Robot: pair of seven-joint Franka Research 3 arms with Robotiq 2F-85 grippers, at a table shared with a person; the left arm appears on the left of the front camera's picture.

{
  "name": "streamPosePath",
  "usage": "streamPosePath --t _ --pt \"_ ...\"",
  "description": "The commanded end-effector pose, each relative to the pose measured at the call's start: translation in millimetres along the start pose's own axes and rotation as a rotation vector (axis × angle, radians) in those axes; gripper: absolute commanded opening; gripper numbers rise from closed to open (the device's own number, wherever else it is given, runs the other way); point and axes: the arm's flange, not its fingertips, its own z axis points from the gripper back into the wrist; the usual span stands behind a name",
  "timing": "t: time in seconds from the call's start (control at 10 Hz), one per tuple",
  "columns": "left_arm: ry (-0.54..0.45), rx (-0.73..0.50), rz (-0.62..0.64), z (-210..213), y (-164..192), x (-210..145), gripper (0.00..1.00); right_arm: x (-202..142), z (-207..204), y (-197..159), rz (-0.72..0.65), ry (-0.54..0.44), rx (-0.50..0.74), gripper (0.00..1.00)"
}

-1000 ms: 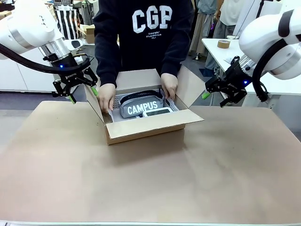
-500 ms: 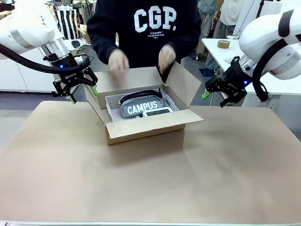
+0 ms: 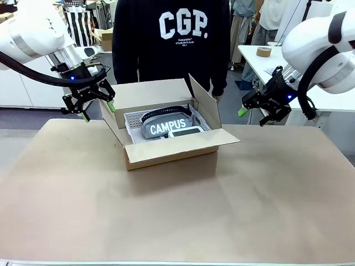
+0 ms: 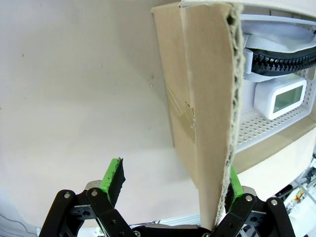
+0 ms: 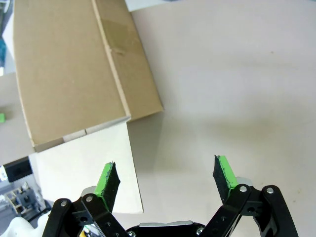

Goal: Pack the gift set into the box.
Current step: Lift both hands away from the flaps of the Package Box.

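the person's hands, which a second ago reached into the box and half a second ago hovered blurred over its far flap, are gone from over it; the person point(image 3: 171, 39) stands upright behind the box with arms down. the right flap, pressed outward a second ago, stands more upright. both robot hands sit where they were.

the desk point(image 3: 177, 210) is covered in brown paper. on it, a little left of centre, the box point(image 3: 166, 152) stands open, its near flap point(image 3: 183, 145) folded out toward the camera and lying nearly flat. inside, the white tray point(image 3: 133, 119) fills the bottom. the grey pouch point(image 3: 166, 127), "campus" facing the camera, lies in the tray with its black strap point(image 3: 163, 112) arching over it. the small white item point(image 3: 186, 132) lies against the pouch's near right side; the left wrist view shows a pale screen on it.

the left hand point(image 3: 97, 111) hangs just beside the box's left flap point(image 3: 111, 124), fingers spread wide; in its wrist view the flap's edge passes between the pads, close to one of them, contact unclear. the right hand point(image 3: 250, 111) hangs off the box's right side, apart from the right flap point(image 3: 206, 105), fingers wide and holding nothing.
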Motion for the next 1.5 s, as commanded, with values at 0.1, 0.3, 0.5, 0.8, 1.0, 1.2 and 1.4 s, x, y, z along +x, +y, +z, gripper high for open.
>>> streamPosePath --t 0.1,0.3,0.5,0.8,1.0,1.2,1.4 --pt "-0.002 0.010 -0.004 0.4 1.1 -1.1 1.00 2.3 2.9 2.0 -0.006 -0.009 -0.018 1.00" --pt "-0.002 0.010 -0.004 0.4 1.1 -1.1 1.00 2.3 2.9 2.0 -0.006 -0.009 -0.018 1.00" --pt "-0.002 0.010 -0.004 0.4 1.1 -1.1 1.00 2.3 2.9 2.0 -0.006 -0.009 -0.018 1.00" --pt "-0.002 0.010 -0.004 0.4 1.1 -1.1 1.00 2.3 2.9 2.0 -0.006 -0.009 -0.018 1.00" --pt "-0.002 0.010 -0.004 0.4 1.1 -1.1 1.00 2.3 2.9 2.0 -0.006 -0.009 -0.018 1.00" --pt "-0.002 0.010 -0.004 0.4 1.1 -1.1 1.00 2.3 2.9 2.0 -0.006 -0.009 -0.018 1.00" --pt "-0.002 0.010 -0.004 0.4 1.1 -1.1 1.00 2.3 2.9 2.0 -0.006 -0.009 -0.018 1.00"
